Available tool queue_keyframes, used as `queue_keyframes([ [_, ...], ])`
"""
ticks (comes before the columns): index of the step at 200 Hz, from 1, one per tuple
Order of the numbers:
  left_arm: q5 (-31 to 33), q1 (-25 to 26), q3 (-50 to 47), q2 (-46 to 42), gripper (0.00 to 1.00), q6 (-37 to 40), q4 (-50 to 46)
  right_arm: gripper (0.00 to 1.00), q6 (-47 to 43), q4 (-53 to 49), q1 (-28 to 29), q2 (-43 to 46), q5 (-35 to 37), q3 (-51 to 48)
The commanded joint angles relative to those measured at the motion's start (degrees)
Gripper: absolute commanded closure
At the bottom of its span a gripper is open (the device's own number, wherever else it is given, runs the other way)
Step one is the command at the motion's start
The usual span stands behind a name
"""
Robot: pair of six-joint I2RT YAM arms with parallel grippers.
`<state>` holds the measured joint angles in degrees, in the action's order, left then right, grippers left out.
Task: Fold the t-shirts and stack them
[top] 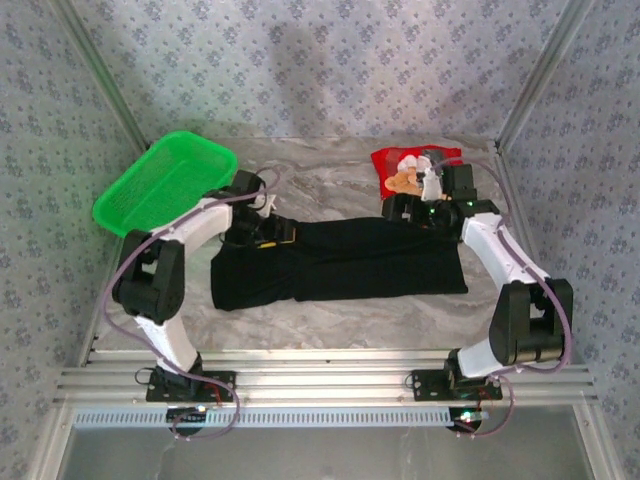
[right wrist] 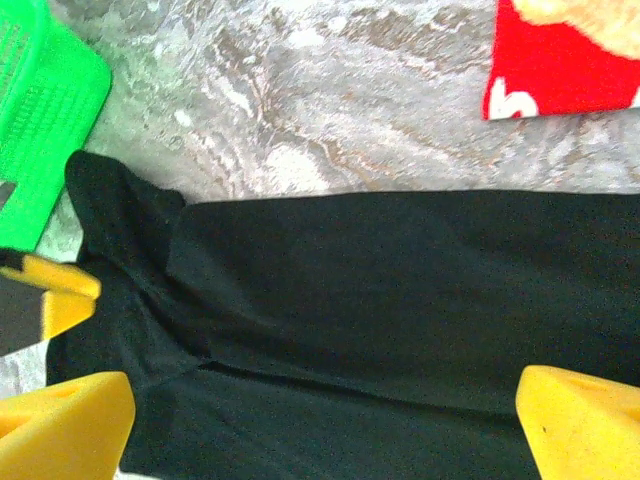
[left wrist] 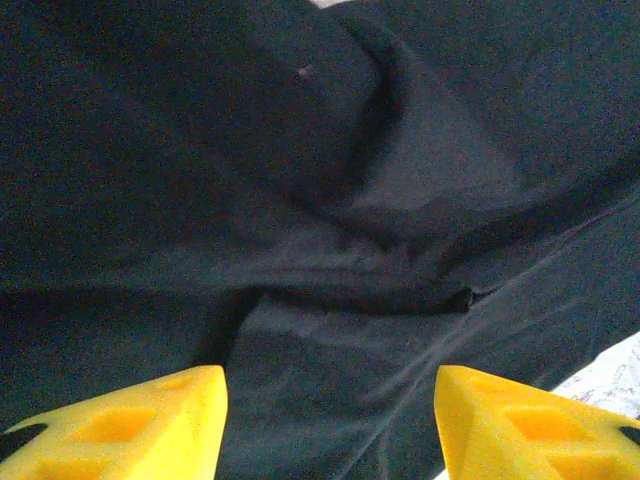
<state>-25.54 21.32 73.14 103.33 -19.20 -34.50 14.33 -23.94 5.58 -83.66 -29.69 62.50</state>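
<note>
From above, the black t-shirt is seen spread on the desk, with the folded red t-shirt just behind. In the left wrist view, the left tool is shown released over black cloth. In the right wrist view, the right tool is likewise shown released.

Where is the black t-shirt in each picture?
Top: black t-shirt spread across the centre of the marble table.
Left wrist: black t-shirt, wrinkled, across the upper and middle part.
Right wrist: black t-shirt across the lower half.
Shared landmark: marble table, lower right in the left wrist view.
</note>
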Motion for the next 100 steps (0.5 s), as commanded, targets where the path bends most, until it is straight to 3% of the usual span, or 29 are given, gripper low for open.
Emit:
queue_keyframes([
  [1, 0.54, 1.32, 3.71, 2.98, 0.44, 5.46, -6.16, 0.0, -1.85, -2.57, 0.72, 1.2, -1.76, 1.0],
  [100, 6.94, 2.88, 5.04, 7.92, 0.49, 7.03, -5.64, 0.0, -2.2, -3.34, 1.25, 1.24, -1.07, 1.13],
])
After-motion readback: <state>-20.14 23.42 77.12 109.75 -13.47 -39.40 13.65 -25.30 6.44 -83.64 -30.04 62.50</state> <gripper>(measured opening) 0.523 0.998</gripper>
